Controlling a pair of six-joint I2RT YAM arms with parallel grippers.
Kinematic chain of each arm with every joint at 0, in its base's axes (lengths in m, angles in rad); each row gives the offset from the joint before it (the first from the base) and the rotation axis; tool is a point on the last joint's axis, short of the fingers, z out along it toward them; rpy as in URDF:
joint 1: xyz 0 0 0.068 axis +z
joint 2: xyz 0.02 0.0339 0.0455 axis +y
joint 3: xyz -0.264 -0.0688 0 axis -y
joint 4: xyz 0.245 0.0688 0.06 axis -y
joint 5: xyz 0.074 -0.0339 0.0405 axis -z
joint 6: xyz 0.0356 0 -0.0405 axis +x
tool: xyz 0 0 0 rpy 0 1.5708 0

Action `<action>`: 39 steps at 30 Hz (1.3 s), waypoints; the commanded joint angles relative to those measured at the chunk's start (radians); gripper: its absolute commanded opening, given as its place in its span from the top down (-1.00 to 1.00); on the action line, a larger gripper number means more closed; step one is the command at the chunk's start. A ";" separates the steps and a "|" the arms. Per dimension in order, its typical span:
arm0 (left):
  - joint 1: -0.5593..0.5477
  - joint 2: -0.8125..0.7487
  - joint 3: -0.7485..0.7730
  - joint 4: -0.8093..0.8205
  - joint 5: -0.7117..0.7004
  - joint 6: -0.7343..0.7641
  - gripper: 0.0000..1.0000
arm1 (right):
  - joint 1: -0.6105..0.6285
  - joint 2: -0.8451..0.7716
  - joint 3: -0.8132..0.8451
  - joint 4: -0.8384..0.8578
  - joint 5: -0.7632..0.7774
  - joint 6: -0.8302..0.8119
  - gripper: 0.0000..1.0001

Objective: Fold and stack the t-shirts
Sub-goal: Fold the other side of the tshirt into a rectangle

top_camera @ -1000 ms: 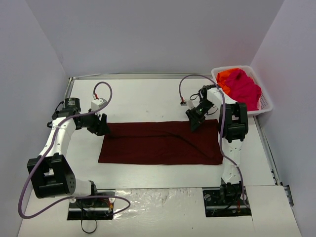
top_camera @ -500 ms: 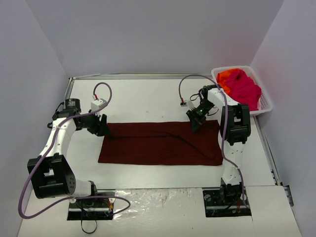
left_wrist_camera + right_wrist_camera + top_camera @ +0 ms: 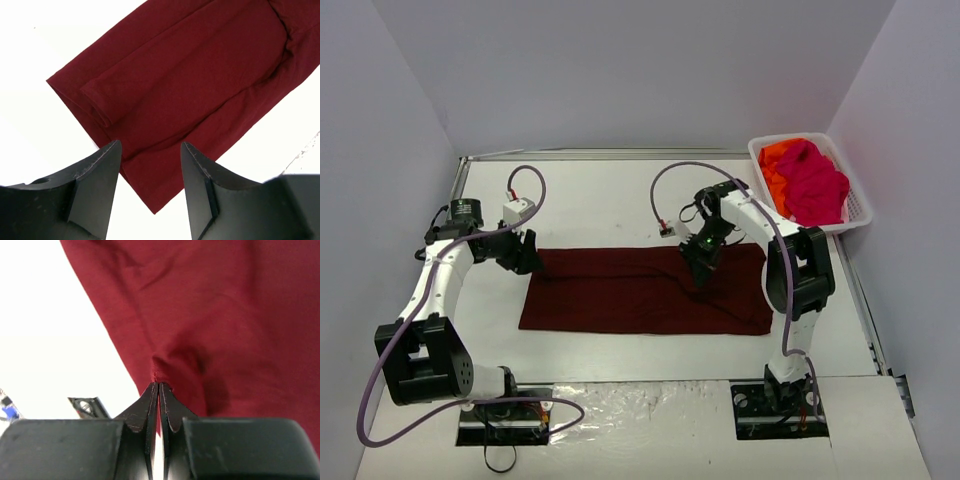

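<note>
Right gripper pinched on top layer of shirt, right of its middle. Left gripper half-open over its left edge, holding nothing. Basket at far-right corner of table

Spread t-shirt on table centre; heaped t-shirts in basket, far right corner.
</note>
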 commanded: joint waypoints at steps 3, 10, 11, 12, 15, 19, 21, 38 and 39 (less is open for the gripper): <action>0.007 -0.043 -0.009 0.012 0.002 -0.009 0.02 | 0.086 -0.076 -0.061 -0.072 0.031 0.017 1.00; 0.007 -0.043 -0.015 0.015 0.000 -0.007 0.02 | 0.171 -0.066 -0.123 -0.033 0.034 0.050 1.00; 0.007 -0.043 -0.016 0.017 -0.001 -0.007 0.02 | 0.177 -0.060 -0.127 -0.023 0.031 0.056 1.00; 0.007 -0.043 -0.018 0.018 -0.001 -0.007 0.02 | 0.183 -0.043 -0.133 -0.011 0.028 0.057 1.00; 0.007 -0.040 -0.021 0.017 -0.001 -0.004 0.02 | 0.200 -0.002 -0.133 0.007 0.021 0.060 1.00; 0.007 -0.041 -0.027 0.018 -0.006 -0.001 0.02 | 0.212 0.049 -0.126 0.023 0.006 0.060 1.00; 0.005 -0.040 -0.030 0.023 -0.007 -0.003 0.02 | 0.224 0.071 -0.124 0.032 -0.005 0.064 1.00; 0.005 -0.035 -0.039 0.024 -0.003 0.002 0.02 | 0.277 0.109 -0.069 0.061 0.028 0.107 0.37; 0.007 -0.035 -0.039 0.026 -0.001 0.000 0.02 | 0.277 0.095 -0.061 0.046 0.026 0.103 0.35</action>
